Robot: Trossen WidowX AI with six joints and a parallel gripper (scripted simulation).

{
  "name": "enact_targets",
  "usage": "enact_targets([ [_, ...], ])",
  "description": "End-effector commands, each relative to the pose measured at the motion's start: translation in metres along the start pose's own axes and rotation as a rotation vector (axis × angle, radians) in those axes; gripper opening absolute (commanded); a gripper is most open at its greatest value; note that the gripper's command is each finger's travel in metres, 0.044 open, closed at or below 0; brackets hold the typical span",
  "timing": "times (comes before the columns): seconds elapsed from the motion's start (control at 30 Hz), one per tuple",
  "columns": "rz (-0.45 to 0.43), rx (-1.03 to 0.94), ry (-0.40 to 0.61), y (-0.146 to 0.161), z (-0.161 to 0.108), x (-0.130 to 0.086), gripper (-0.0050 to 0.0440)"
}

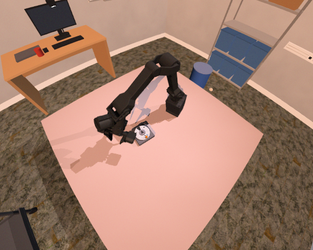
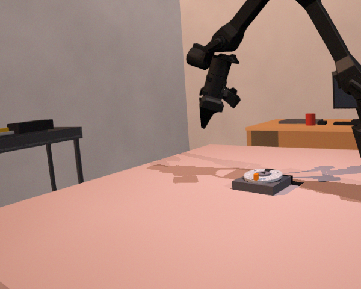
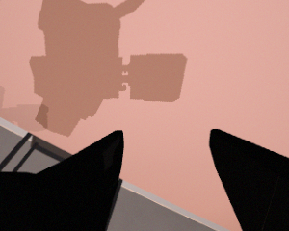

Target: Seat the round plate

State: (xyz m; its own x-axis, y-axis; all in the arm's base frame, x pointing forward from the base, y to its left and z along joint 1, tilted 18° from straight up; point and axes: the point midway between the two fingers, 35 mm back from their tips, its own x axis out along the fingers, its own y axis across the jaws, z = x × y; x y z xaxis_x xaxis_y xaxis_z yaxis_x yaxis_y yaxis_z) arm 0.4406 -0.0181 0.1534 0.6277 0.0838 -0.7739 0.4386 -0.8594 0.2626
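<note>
The plate [image 2: 262,175] sits flat on the base [image 2: 261,185], while the gripper [image 2: 205,119] hangs well above, fingers half-spread and empty.

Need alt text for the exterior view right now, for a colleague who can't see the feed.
A round plate with an orange tab lies on a dark square base on a pink table. The black gripper hangs high above and left, holding nothing.
</note>
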Motion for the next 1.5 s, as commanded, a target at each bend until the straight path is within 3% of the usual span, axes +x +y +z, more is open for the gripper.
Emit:
enact_targets([
  [0.0, 0.006, -0.208, -0.012, -0.002, 0.010, -0.016, 0.0136],
  [0.13, -0.010, -0.379, -0.035, -0.007, 0.021, -0.021, 0.0040],
  [0.2, -0.010, -0.379, -0.035, -0.007, 0.021, -0.021, 0.0040],
  [0.27, -0.027, -0.518, -0.050, -0.011, 0.029, -0.024, 0.0000],
  [0.7, -0.119, -1.072, -0.090, -0.029, 0.065, -0.039, 0.0000],
  [0.77, -0.119, -1.072, -0.090, -0.029, 0.065, -0.039, 0.0000],
  [1.23, -0.266, -1.713, -0.070, -0.052, 0.106, -0.056, -0.0005],
  [1.33, -0.277, -1.754, -0.065, -0.054, 0.109, -0.057, -0.0012],
  [1.47, -0.334, -1.972, -0.032, -0.063, 0.123, -0.063, -0.0043],
])
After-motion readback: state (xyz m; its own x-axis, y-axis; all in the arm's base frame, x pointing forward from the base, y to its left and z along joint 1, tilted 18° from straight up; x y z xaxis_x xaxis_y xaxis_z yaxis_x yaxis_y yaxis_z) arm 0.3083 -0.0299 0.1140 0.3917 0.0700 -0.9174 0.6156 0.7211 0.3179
